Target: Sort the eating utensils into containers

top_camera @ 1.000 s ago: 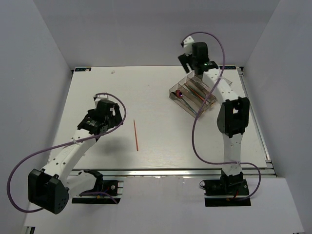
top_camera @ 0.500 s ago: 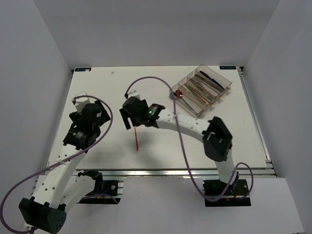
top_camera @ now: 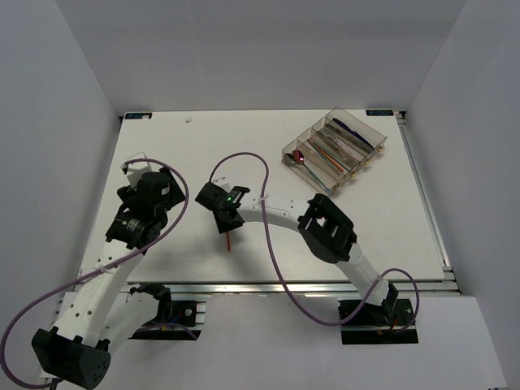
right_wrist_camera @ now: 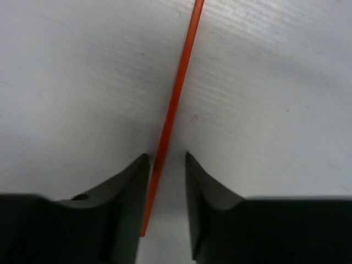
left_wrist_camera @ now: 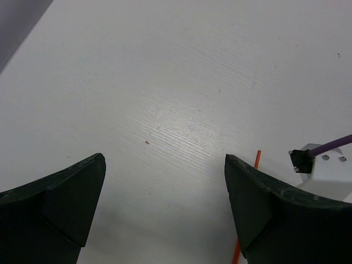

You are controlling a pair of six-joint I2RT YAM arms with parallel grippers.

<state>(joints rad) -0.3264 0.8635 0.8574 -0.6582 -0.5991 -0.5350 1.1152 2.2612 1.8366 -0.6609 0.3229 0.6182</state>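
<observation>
One thin orange chopstick lies on the white table, left of centre. My right gripper is down over its upper half. In the right wrist view the chopstick runs between the fingers of the right gripper, touching the left one, with a small gap to the right one. The jaws are narrow but not shut on it. My left gripper hovers wide open and empty to the left. The left wrist view shows that gripper over bare table, with the chopstick's tip beside its right finger. The clear divided tray holds several utensils.
The tray sits at the back right, angled to the table edges. My right arm stretches across the middle of the table from its base at the near right. Its white wrist mount with the purple cable shows at the right of the left wrist view.
My right arm swung from the tray across to the orange chopstick, dropped over it, and its jaws have narrowed around it. My left arm drew back to the left and has since held still.
</observation>
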